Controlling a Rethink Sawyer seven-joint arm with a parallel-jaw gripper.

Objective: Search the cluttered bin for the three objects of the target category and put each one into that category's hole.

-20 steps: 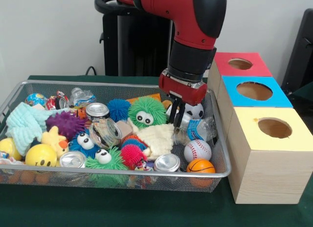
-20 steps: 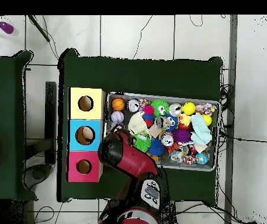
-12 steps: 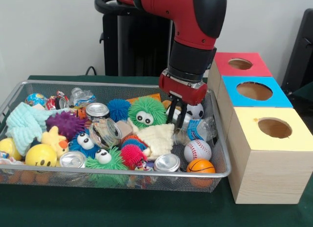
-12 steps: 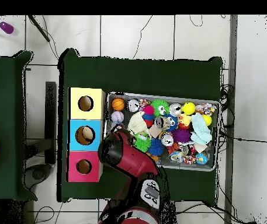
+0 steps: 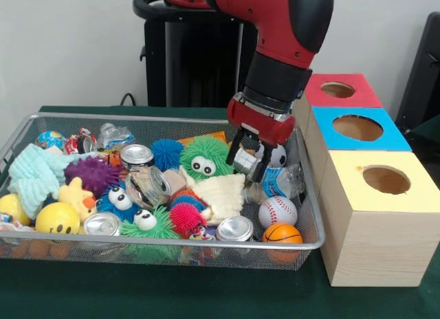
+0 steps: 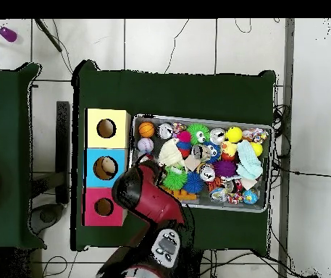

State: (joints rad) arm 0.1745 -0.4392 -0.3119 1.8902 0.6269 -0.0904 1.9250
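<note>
now the gripper (image 5: 247,158) is open around a silver can (image 5: 243,161) in the bin (image 5: 302,245); next it must grip it and carry it to a hole.

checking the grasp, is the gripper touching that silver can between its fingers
Touching. In the front view the gripper fingers are open on either side of the silver can, down in the bin.

The arm (image 5: 275,16) is glossy red, its thick rounded upper link capped in black at one end. Below it comes a black cylindrical wrist section, then a red block-shaped housing with a silvery seam along its top. Two dark, narrow fingers (image 5: 236,148) make up the claw (image 5: 247,157). Overhead, a grey panel with dark buttons sits on the red link.
</note>
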